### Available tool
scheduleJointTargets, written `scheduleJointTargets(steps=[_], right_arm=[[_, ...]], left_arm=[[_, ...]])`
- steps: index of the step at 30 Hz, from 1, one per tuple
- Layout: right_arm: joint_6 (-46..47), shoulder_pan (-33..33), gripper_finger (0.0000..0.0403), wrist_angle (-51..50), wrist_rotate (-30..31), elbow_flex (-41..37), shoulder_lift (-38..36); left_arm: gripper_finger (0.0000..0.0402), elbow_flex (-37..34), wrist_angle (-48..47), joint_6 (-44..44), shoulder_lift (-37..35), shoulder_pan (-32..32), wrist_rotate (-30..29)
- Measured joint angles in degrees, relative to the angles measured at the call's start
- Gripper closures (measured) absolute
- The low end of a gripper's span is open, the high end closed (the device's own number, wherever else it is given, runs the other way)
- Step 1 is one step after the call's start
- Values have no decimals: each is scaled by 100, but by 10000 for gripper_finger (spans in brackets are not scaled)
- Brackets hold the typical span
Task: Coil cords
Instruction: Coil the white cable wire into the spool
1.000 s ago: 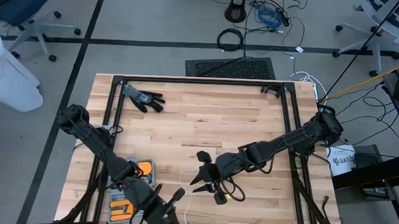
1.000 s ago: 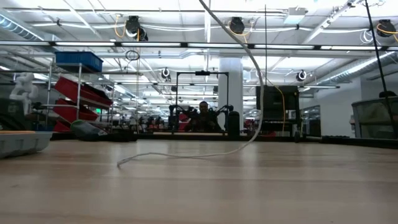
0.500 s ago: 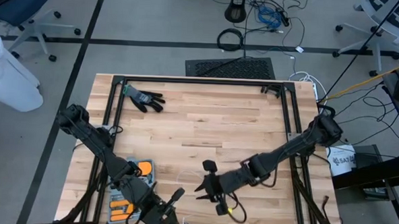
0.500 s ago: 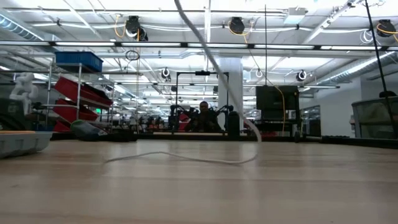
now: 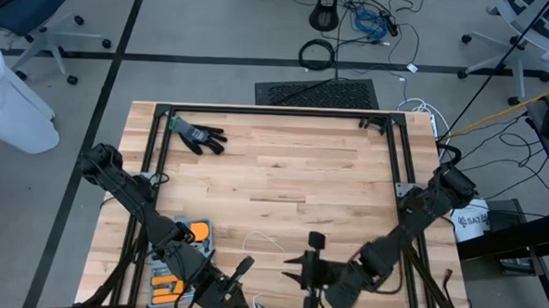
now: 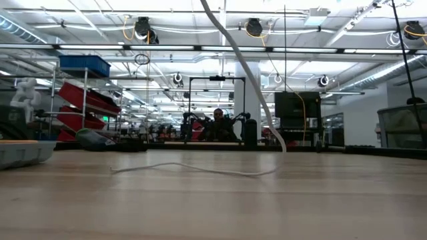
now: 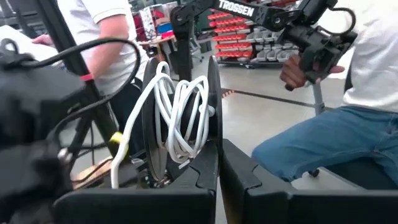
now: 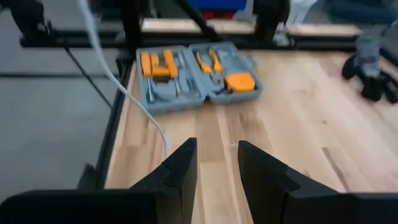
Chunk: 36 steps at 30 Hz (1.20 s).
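A black spool [image 7: 180, 118] with thin white cord wound between its two discs sits at my left gripper [image 7: 219, 168], which is at the table's near edge [image 5: 240, 271] and shut on it. From the spool the cord [image 6: 247, 67] slants down to the table, where its loose end [image 5: 263, 239] lies in a slack curve, also seen in the low view [image 6: 193, 169]. My right gripper [image 5: 299, 266] hovers over the near middle of the table, open and empty, just right of that loose end. The cord [image 8: 134, 102] passes beside its fingers without touching them. My left gripper pinches one black disc of the spool, at its rim [image 7: 213, 134], between its two fingers. The spool stands on edge above the fingers, clear of the table, with the cord trailing off it slack.
An open grey tool case [image 5: 182, 260] with orange tools lies at the near left, also in the right wrist view [image 8: 193, 74]. A black glove [image 5: 199, 135] lies at the far left. Black frame rails [image 5: 276, 112] border the table. People [image 7: 323, 137] are beyond the near edge.
My right gripper has gone toward the table's near edge and a little to the right, away from the loose cord. The cord's loose end has slid on the table and now lies flatter. The rising stretch has shifted sideways.
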Motion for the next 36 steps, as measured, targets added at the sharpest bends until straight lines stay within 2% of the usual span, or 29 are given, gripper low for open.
scheduleJointTargets(steps=[5, 16, 23, 27, 36], right_arm=[[-164, 411, 298, 723, 760, 0, 261], [-1485, 584, 298, 3928, 2166, 0, 1771], [-2202, 573, 298, 5672, 2331, 0, 2462], [-2521, 575, 298, 6177, 2701, 0, 2701], [-2744, 407, 298, 6326, 2710, 0, 2746]], left_arm=[[395, 0, -9, -17, 0, 8, -326], [395, 4, 33, -44, -7, 8, -692], [395, 7, 51, -31, -48, 8, -852], [395, 9, 63, -25, -64, 8, -876], [395, 9, 56, -20, -66, 8, -893]])
